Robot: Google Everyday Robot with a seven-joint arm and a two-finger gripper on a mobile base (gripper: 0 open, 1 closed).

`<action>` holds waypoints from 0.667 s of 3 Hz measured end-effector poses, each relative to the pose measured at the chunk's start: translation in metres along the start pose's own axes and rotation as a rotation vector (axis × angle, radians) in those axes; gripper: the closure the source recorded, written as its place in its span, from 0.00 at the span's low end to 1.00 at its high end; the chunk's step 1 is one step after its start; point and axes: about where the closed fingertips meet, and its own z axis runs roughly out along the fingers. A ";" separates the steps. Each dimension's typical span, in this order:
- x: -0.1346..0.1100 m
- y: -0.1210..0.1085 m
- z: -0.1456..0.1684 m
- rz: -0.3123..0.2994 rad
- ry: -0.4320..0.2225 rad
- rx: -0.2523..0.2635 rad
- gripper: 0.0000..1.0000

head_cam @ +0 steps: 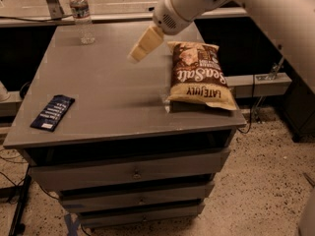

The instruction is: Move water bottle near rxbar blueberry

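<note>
— Where is your hand?

— My hand hangs above the grey surface, just left of the chip bag. Spread or pressed together, I cannot tell.

— And the bottle?

— The water bottle stands upright at the far left corner, well apart from the rxbar blueberry, flat by the near left edge. Drawers sit below, over a speckled floor.

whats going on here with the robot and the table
One robot arm has its gripper in the air over the back of the table, touching nothing. The water bottle stands at the back left corner, far from the rxbar blueberry lying at the front left. A chip bag lies on the right.
</note>
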 end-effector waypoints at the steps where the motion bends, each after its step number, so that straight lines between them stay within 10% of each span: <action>1: -0.018 -0.035 0.048 0.038 -0.144 0.057 0.00; 2: -0.045 -0.082 0.080 0.071 -0.307 0.135 0.00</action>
